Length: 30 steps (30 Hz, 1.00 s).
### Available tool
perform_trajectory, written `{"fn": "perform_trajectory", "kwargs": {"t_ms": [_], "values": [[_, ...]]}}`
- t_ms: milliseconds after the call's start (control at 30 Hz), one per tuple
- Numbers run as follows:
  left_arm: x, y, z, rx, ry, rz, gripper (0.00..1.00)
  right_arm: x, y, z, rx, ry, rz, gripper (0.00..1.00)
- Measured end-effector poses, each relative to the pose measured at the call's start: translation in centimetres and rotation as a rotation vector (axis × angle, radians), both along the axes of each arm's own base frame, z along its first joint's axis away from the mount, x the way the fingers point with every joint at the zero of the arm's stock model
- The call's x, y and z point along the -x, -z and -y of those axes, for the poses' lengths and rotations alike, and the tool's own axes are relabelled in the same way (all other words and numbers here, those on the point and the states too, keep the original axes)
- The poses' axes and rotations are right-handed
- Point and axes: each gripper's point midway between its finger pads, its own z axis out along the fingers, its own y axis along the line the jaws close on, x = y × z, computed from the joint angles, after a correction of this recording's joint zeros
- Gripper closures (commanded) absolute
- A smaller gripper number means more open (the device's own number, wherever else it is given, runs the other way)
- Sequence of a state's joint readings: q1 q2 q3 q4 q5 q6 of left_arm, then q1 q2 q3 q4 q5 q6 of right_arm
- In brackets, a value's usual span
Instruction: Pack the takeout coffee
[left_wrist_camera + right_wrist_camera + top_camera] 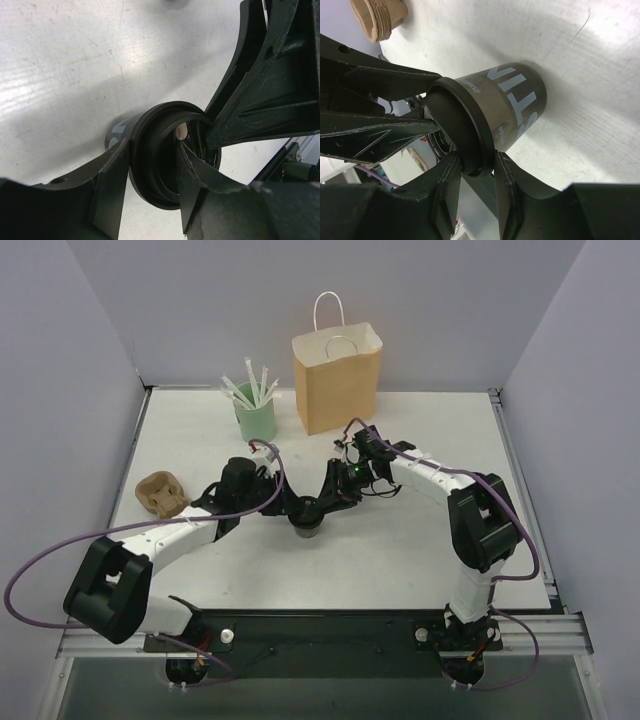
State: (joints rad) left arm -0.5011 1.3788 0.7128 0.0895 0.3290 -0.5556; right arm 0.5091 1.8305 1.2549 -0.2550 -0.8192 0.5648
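Observation:
The takeout coffee [307,528], a dark cup [520,105] with pale lettering and a black lid [452,120], stands on the table's middle with both grippers meeting over it. My right gripper [476,160] is shut on the lid's rim, pinching its near edge. My left gripper [152,150] straddles the lid [160,165]. One of its fingers [107,185] rests against the outer rim and the other lies across the lid's top. It clamps the lid. In the top view the left gripper [297,508] comes from the left and the right gripper [328,500] from the right.
A brown paper bag [338,380] stands upright at the back centre. The mint-green cup of white straws [255,418] is to its left. A brown pulp carrier [160,493] lies at the left. Walls close in both sides and the back.

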Motion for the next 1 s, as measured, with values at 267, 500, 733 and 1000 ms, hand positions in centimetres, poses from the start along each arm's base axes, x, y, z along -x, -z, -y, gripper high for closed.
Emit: {"fn": "perform_trajectory", "kwargs": {"t_ms": [267, 500, 733, 1000], "values": [[2.2, 0.3, -0.2, 0.011, -0.074, -0.038, 0.57, 1.7, 0.2, -0.1, -0.029, -0.019, -0.057, 0.70], [3.7, 0.3, 0.1, 0.015, -0.125, -0.036, 0.57, 1.5, -0.2, 0.5, 0.008, 0.021, -0.024, 0.52], [4.3, 0.4, 0.4, 0.020, -0.154, -0.041, 0.57, -0.1, -2.2, 1.5, 0.041, 0.106, 0.078, 0.44], [4.6, 0.3, 0.1, 0.023, -0.199, -0.037, 0.57, 0.7, -2.9, 3.5, 0.088, 0.225, 0.115, 0.44]]}}
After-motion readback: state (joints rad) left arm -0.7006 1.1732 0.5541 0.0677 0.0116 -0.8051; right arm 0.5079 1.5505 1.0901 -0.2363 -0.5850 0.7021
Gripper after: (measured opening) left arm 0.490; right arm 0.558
